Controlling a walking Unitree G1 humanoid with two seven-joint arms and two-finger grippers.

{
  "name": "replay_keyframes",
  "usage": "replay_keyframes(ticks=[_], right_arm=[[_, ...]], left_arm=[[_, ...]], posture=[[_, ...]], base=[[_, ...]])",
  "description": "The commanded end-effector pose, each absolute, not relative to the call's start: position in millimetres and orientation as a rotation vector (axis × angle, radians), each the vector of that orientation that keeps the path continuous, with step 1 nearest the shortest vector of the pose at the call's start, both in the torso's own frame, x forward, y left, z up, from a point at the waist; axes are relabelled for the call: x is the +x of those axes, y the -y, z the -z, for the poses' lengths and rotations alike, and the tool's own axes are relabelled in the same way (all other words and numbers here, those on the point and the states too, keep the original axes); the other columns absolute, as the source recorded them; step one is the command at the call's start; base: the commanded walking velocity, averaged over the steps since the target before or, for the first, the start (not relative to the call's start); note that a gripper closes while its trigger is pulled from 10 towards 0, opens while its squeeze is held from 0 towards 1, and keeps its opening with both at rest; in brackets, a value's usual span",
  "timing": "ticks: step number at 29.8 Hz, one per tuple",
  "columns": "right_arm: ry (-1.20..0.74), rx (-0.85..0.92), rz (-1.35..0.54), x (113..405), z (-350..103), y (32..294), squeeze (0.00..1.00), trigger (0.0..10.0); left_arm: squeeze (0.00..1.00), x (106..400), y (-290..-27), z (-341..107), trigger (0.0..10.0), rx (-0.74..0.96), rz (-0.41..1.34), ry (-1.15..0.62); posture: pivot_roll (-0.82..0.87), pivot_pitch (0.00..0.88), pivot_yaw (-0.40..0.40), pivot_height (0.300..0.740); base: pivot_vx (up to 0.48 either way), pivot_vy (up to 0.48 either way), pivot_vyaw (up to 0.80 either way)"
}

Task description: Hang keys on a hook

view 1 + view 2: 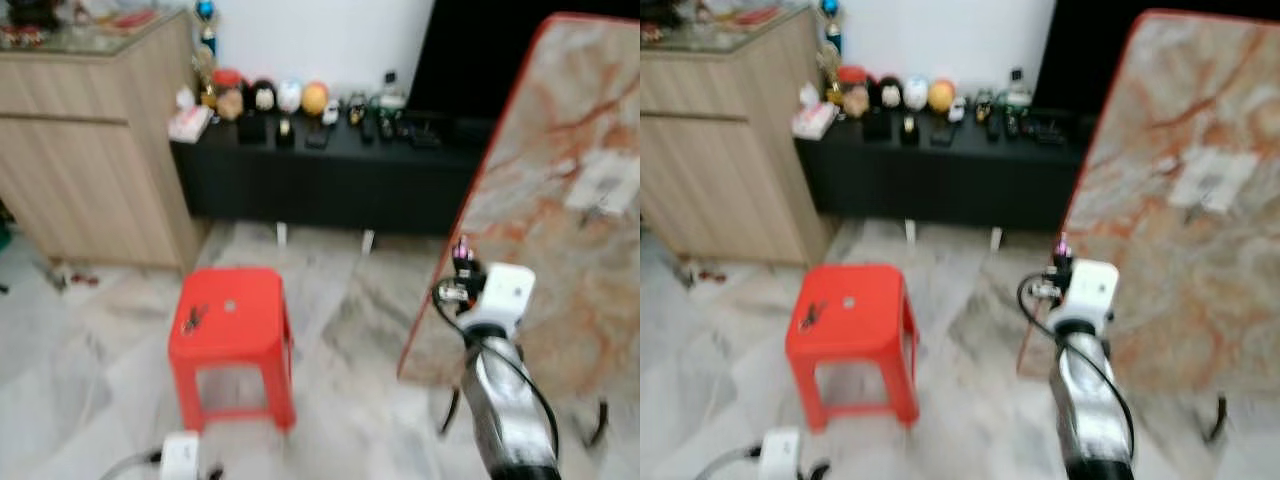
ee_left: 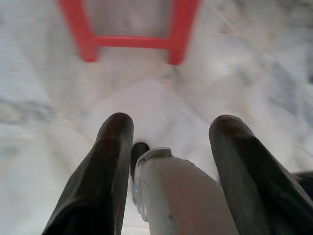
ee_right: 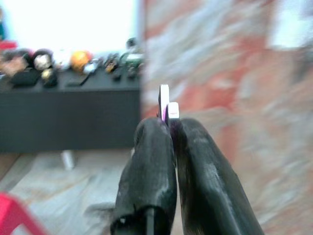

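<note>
Red plastic makes the little stool point(image 1: 232, 322), and it stands on the pale marble floor point(image 1: 90, 350). A small dark thing point(image 1: 193, 318) lies on the stool's flat seat. It may be another bunch of keys, but it is too blurry to tell.

The right gripper point(image 3: 171, 122) is raised in front of the robot. Its two black jaws are pressed tight together on the keys point(image 3: 167, 108). A thin flat bit, silver with a pink edge, sticks up past the jaw tips. Its long side stands roughly upright, across the line of the jaws. In the head views the same pink bit point(image 1: 462, 250) stands up above the white wrist block.

Just beside this arm leans a big slab point(image 1: 560, 200). It looks like smooth stone, cream with orange veins and a red edge. Behind is a low black bench point(image 1: 330, 170) with small round toys in a row, and a pale wooden cupboard point(image 1: 90, 150) next to it.

I cannot see a hook in any of these blurry views. So the next job is likely to find it, then bring the keys to it with the right arm, which already has them.

The left gripper point(image 2: 168, 142) hangs low over the floor near the stool's legs. Its jaws are wide apart and hold nothing.
</note>
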State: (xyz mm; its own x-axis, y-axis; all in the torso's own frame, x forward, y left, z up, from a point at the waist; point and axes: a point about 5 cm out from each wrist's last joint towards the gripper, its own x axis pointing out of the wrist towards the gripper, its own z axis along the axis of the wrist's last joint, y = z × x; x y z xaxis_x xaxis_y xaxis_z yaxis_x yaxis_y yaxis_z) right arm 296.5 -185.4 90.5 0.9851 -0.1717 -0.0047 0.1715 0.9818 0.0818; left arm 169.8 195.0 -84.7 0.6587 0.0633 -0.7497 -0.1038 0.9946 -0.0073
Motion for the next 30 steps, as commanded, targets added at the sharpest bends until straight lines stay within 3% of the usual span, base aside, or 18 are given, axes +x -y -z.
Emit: replay_keyframes(ticks=[1,30], right_arm=[[0.031,0.089,0.161,299.8,-96.7,180.7,0.00,10.0],[0.068,0.083,0.182,300.0,-101.7,183.0,0.00,10.0]], left_arm=[[0.00,168.4,-203.4,84.4,10.0,-0.032,-0.106,-0.859],[0.00,168.8,-205.1,84.1,10.0,-0.047,-0.115,-0.858]], posture=[[0.04,0.000,-0.090,0.740],[0.04,0.006,-0.083,0.740]], base=[[0.000,-0.285,0.00],[0.000,-0.261,0.00]])
